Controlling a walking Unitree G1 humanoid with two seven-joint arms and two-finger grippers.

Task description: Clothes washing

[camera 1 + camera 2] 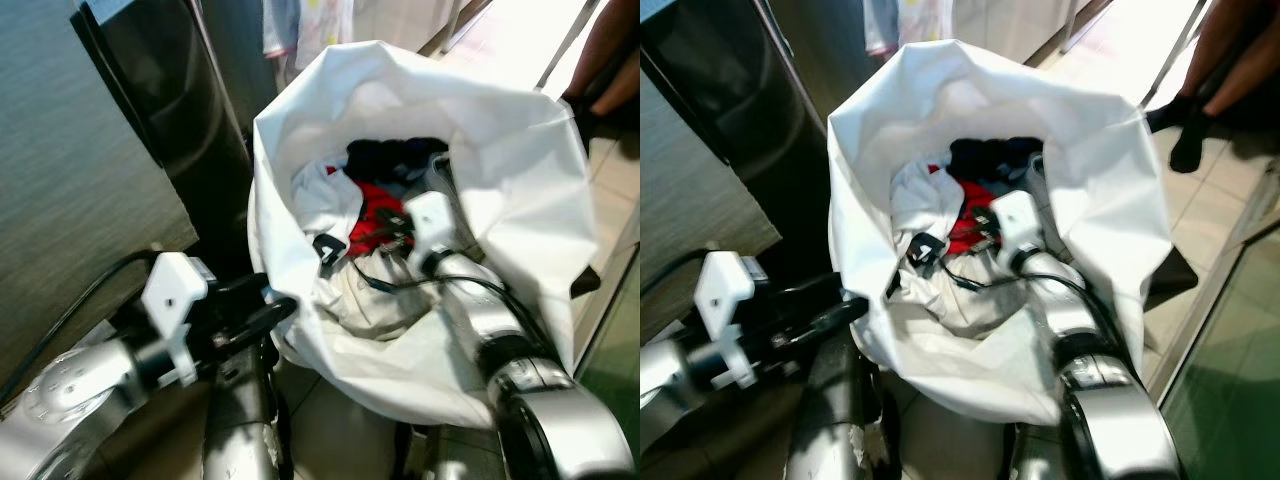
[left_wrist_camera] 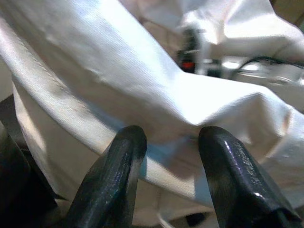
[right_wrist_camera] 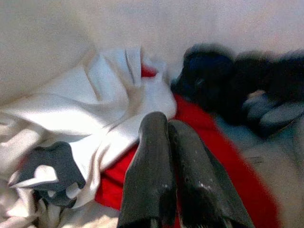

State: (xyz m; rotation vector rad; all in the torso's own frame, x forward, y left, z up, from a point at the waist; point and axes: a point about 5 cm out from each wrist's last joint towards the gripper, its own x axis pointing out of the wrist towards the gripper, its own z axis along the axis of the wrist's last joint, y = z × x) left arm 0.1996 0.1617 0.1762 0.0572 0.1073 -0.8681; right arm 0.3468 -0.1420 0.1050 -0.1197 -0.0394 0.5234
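A white laundry bag (image 1: 500, 150) stands open in front of me, holding a red garment (image 1: 372, 225), a white garment (image 3: 95, 104) and dark clothes (image 1: 395, 155). My right gripper (image 3: 164, 121) reaches down inside the bag, its fingers pressed shut just above the red garment, with nothing visible between them. My left gripper (image 1: 272, 305) is at the bag's near left rim. In the left wrist view its fingers (image 2: 123, 156) are spread, with the bag's white fabric (image 2: 142, 85) right in front of them.
A tall dark appliance (image 1: 170, 90) stands close on the left of the bag. A person's legs (image 1: 1220, 60) are at the far right on the tiled floor (image 1: 610, 180). Clothes (image 1: 310, 25) hang behind the bag.
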